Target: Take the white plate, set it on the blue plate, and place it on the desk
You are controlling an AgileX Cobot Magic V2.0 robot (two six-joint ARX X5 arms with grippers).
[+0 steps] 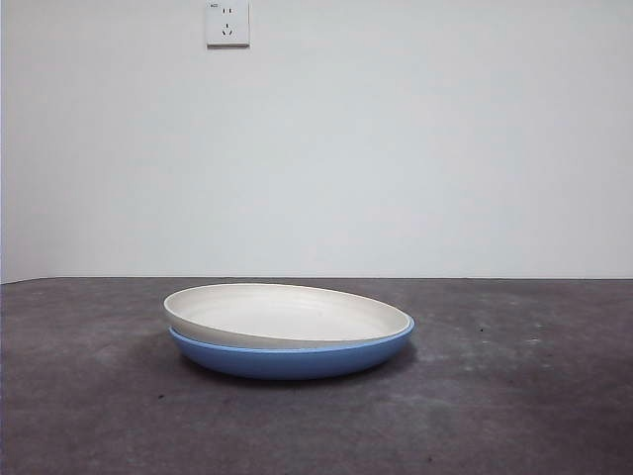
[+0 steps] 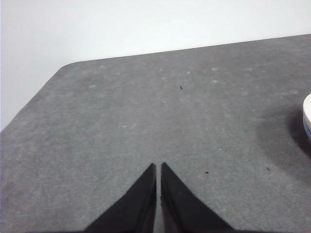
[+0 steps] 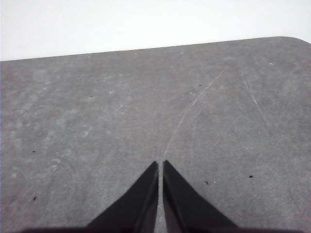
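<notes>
Currently the white plate (image 1: 287, 315) sits tilted in the blue plate (image 1: 293, 358) at the front view's centre. Both the left gripper (image 2: 158, 166) and the right gripper (image 3: 160, 164) hang with jaws pressed narrow, empty, over bare desk (image 1: 524, 396). Lifting it calls for opening wide first, then pinching the raised left rim.

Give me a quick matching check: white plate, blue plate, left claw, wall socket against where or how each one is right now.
Things:
1. white plate
2. blue plate
3. left claw
4. wall socket

States:
A. shut, over bare desk, plates off to one side
B. high on the wall behind the desk
C. nested on top, sitting slightly tilted
D. underneath, resting on the desk

Pairs: 1-C, 2-D, 3-A, 4-B
</notes>
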